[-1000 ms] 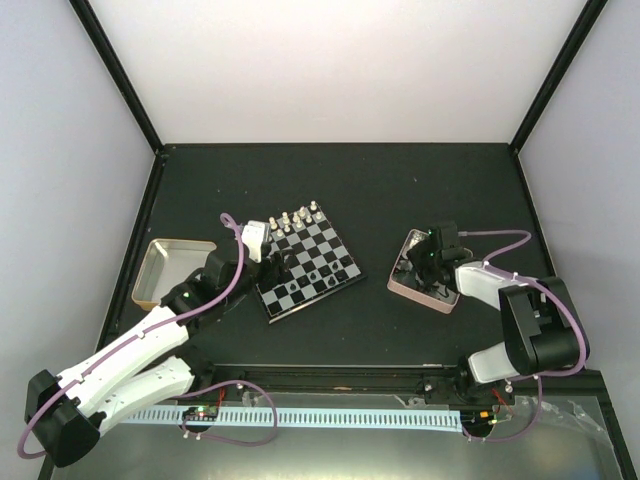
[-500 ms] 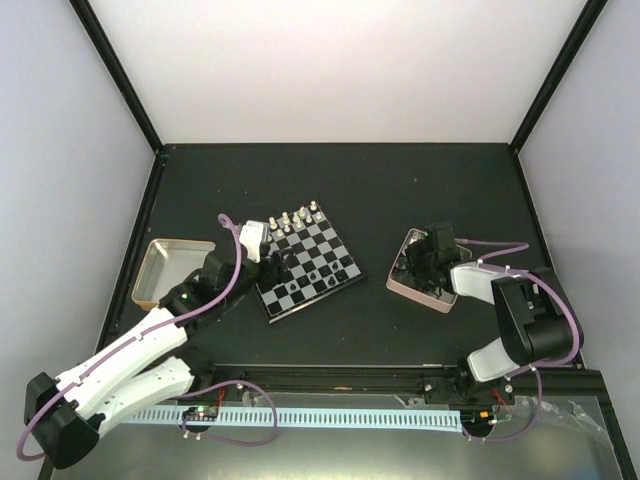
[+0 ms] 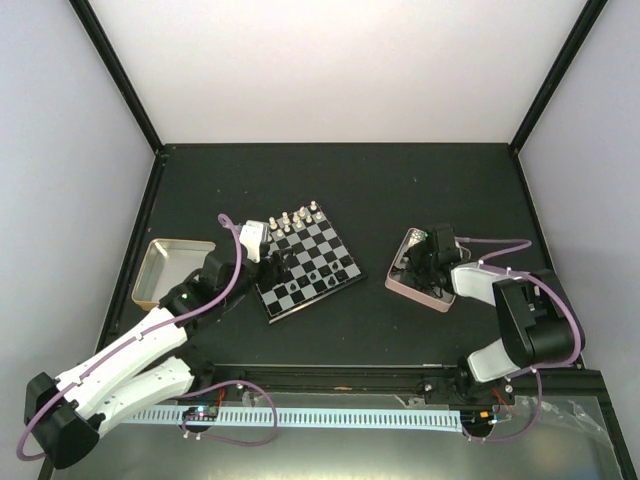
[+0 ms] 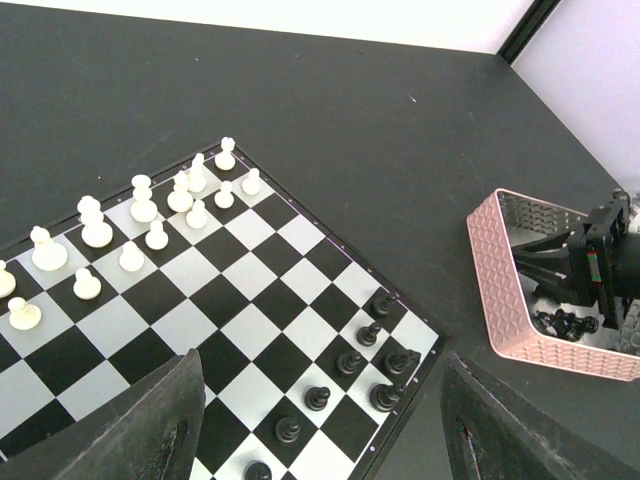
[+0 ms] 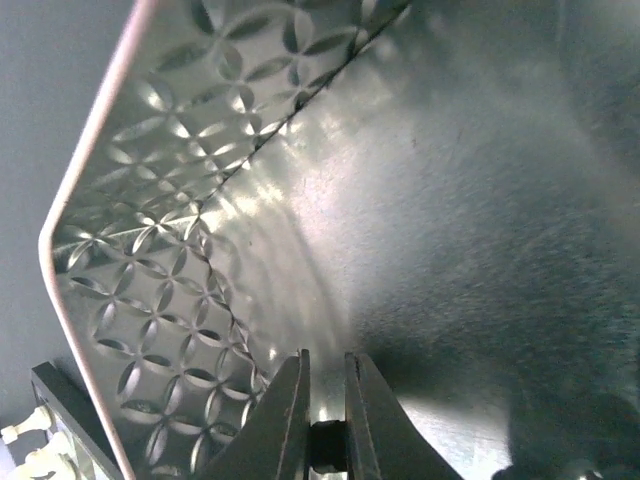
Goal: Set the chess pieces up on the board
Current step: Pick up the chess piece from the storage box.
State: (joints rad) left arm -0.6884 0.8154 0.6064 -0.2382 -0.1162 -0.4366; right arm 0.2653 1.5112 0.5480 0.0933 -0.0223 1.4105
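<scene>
The board (image 3: 312, 268) lies at mid-table, turned at an angle. White chess pieces (image 4: 140, 215) fill its far-left side, and several black chess pieces (image 4: 345, 385) stand along the near right corner. My left gripper (image 4: 320, 440) hovers open over the board's left edge with nothing between its fingers (image 4: 150, 420). My right gripper (image 5: 325, 362) reaches down into the pink-rimmed tray (image 3: 408, 289) and is shut on a small black chess piece (image 5: 325, 447), pinched deep between the jaws. More black pieces (image 4: 565, 322) lie in that tray.
A tan-rimmed tray (image 3: 150, 275) sits left of the board, beside the left arm. The pink tray's patterned wall (image 5: 150, 250) stands close on the left of my right fingers. Black frame posts border the table at both back corners.
My right gripper has closed on a black piece inside the pink tray after shifting slightly left and down. The left arm has not moved.
</scene>
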